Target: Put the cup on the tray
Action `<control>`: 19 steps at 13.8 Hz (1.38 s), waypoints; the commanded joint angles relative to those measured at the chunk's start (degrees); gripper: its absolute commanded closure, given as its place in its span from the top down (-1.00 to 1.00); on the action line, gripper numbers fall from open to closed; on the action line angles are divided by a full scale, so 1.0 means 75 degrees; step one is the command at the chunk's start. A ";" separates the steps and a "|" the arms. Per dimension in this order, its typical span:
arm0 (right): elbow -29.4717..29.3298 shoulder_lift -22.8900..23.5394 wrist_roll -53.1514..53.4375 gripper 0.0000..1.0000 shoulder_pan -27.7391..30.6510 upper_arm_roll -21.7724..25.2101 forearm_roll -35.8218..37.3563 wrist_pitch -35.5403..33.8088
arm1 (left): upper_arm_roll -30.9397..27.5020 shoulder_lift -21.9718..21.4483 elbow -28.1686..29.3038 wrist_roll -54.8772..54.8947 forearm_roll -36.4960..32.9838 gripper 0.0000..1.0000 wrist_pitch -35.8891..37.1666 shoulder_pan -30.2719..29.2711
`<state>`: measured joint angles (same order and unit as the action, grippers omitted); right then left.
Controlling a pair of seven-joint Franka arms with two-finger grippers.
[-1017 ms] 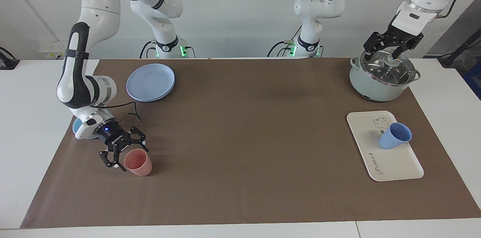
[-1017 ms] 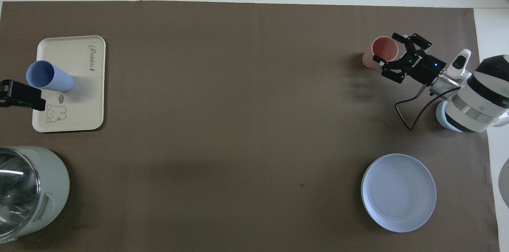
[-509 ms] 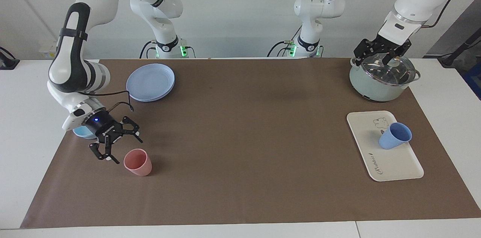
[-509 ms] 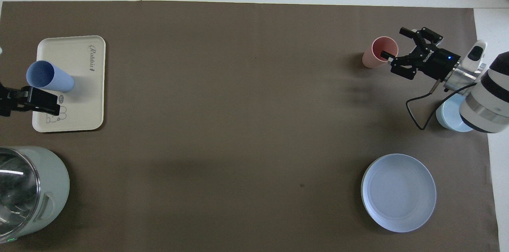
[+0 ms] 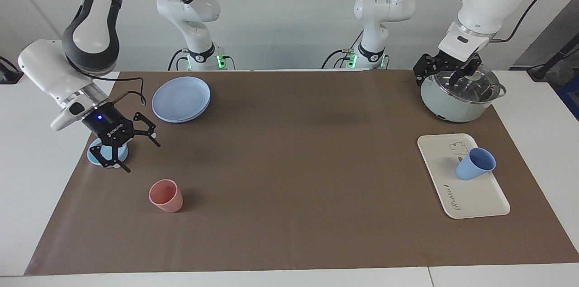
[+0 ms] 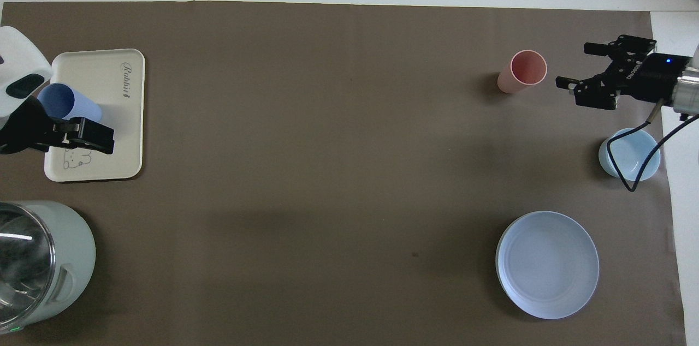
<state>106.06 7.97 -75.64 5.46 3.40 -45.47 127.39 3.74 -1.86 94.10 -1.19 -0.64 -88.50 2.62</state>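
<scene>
The blue cup [image 5: 475, 164] stands upright on the cream-white tray [image 5: 470, 196], at the end with the animal drawing, and touches no gripper. It also shows in the overhead view [image 6: 68, 106] on the tray [image 6: 117, 133]. My left gripper [image 5: 438, 76] is open and empty, raised in the air over the tray. In the overhead view it [image 6: 82, 136] covers the tray's nearer end beside the cup. My right gripper [image 5: 141, 157] is open and empty, in the air, apart from the pink cup; it also shows in the overhead view [image 6: 573, 66].
A salmon-pink cup [image 5: 166, 195] stands upright at the right arm's end. A light-blue bowl [image 5: 97, 155] lies nearer to the robots than it, with stacked blue plates [image 5: 181, 99] nearer still. A lidded pot [image 5: 461, 97] stands nearer to the robots than the tray.
My right gripper has drawn back from the pink cup and risen toward the bowl. My left gripper has shifted over the tray toward the table's middle. The blue cup has not moved.
</scene>
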 commanded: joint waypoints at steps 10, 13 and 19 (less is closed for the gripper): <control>-0.0579 -0.1297 0.9120 1.00 -0.1443 -0.0067 0.5711 -0.2636 | 0.0123 -0.0139 0.0145 0.0099 0.0247 1.00 0.0011 -0.0313; -0.1331 -0.1226 0.9674 1.00 -0.1350 -0.0067 0.5746 -0.3939 | 0.0123 -0.0151 0.0157 0.0544 0.0589 1.00 0.0011 -0.0689; -0.2141 -0.1226 0.9336 1.00 -0.1314 0.0038 0.6433 -0.5185 | 0.0123 -0.0197 -0.0055 0.0545 0.0484 1.00 0.0046 -0.0795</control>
<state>91.68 -1.80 -4.54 -4.70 3.98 -0.74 90.09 4.30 -2.42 93.65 2.13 2.84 -88.37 -2.67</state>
